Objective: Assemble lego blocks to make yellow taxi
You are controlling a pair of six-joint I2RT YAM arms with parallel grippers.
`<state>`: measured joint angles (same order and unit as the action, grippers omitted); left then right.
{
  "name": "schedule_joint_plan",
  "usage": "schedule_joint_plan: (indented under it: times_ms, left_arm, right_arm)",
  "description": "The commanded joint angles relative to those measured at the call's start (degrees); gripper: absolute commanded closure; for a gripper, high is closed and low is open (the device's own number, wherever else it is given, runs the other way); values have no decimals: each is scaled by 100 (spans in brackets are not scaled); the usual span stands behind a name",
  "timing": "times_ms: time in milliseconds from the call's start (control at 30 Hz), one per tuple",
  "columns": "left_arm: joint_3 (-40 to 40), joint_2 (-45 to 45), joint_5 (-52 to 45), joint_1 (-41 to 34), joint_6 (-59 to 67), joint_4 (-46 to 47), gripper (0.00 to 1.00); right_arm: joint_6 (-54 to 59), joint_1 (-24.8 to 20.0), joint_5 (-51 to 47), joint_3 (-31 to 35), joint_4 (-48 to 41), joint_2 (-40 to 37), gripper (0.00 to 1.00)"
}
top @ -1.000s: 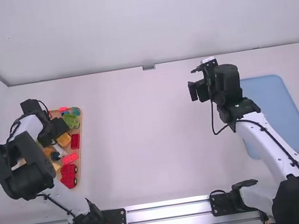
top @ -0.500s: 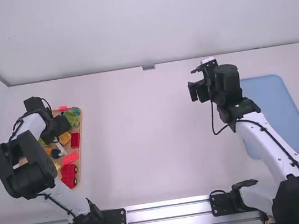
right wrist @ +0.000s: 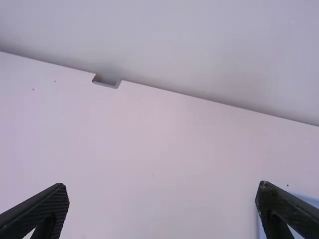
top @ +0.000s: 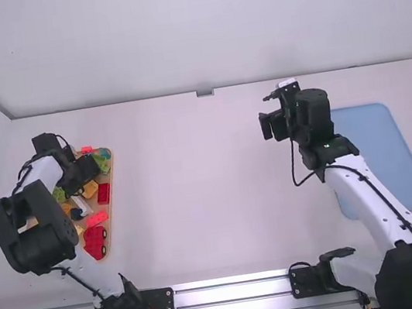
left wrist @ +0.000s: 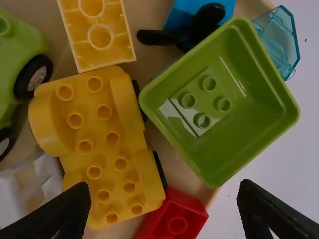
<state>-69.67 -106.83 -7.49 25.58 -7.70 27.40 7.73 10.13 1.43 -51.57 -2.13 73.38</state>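
Over at far left, a tan wooden tray holds chunky lego, including a yellow plastic wheeled base beside an open-topped green plastic box, left gripper and right gripper both gaping.

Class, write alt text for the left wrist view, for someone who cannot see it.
The left tool hangs open over a yellow toy car base; nearby are a green tub, a red block, a yellow block and part of a green car.
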Motion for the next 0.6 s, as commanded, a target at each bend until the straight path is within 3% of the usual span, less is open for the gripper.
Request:
schedule_joint_plan:
  times_ms: [0, 200, 567]
  left_arm:
    - [173, -114, -39, -42, -4, -35, 21]
    - [348, -111, 780, -9, -490, 85, 24]
    - [350, -111, 737, -9, -890, 173, 26]
  right_arm:
    - [-15, -7, 0, -210, 17, 31, 1]
    - [-17, -4, -2, -210, 4, 31, 1]
    - [-17, 13, 0, -210, 138, 31, 1]
